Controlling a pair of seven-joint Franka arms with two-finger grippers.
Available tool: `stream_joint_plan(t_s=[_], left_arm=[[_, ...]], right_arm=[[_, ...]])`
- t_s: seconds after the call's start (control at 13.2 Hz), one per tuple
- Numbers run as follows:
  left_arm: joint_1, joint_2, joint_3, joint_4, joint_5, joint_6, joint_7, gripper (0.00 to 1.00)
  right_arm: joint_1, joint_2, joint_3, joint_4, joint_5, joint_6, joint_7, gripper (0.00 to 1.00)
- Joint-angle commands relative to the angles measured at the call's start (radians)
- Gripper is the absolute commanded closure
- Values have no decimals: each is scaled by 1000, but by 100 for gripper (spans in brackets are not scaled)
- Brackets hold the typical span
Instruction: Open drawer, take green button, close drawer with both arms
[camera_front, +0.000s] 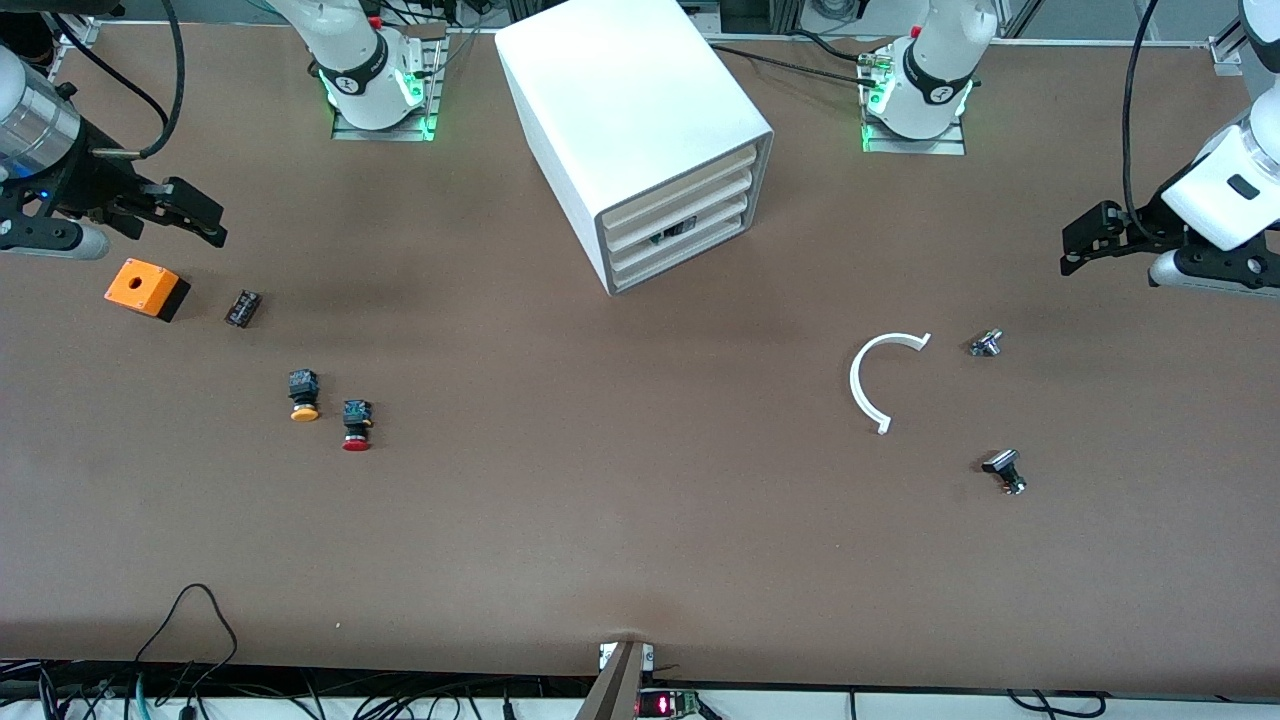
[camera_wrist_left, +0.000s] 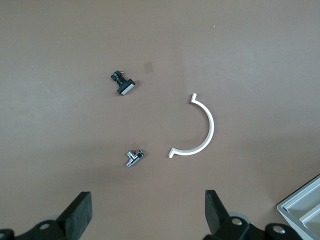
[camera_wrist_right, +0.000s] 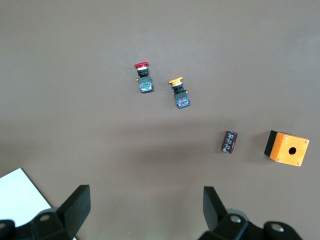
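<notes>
A robotics lab is showing here. Two white arms (camera_front: 370, 60) are sitting bolted on lit mounts along the top of the frame. Cables (camera_front: 190, 690) are trailing below the brown bench (camera_front: 620, 500) at the bottom edge.

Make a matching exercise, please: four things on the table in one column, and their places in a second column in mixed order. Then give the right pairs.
1. orange box
2. white curved piece
3. red-capped button
4. cabinet

A. between the two arm bases
B. beside the orange-yellow-capped button
C. under the right pincer
D. toward the left arm's end of the table

Pairs: 1-C, 2-D, 3-B, 4-A
</notes>
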Motion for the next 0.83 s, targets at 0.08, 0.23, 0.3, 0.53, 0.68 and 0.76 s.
stream_joint_plan(t_s=[0.08,0.23,0.3,0.53,0.68,0.76], left_arm=[[-3,15,-1,34,14,-26,-9,1],[-3,15,-1,34,14,-26,-9,1],[-3,15,-1,34,14,-26,-9,1],[-3,15,-1,34,14,-26,-8,1],[-3,15,-1,34,12,-28,4,1],[-13,20,-2,34,6,-37,4,1]], right_arm=[[7,1,-5,6,0,-12,-9,0],[7,1,-6,5,0,-12,-9,0],[7,1,-6,5,0,-12,-9,0],[5,2,-6,5,1,-9,4,0],[2,19,-20,9,0,-4,-9,0],[4,22,-22,6,-8,-5,-9,0]])
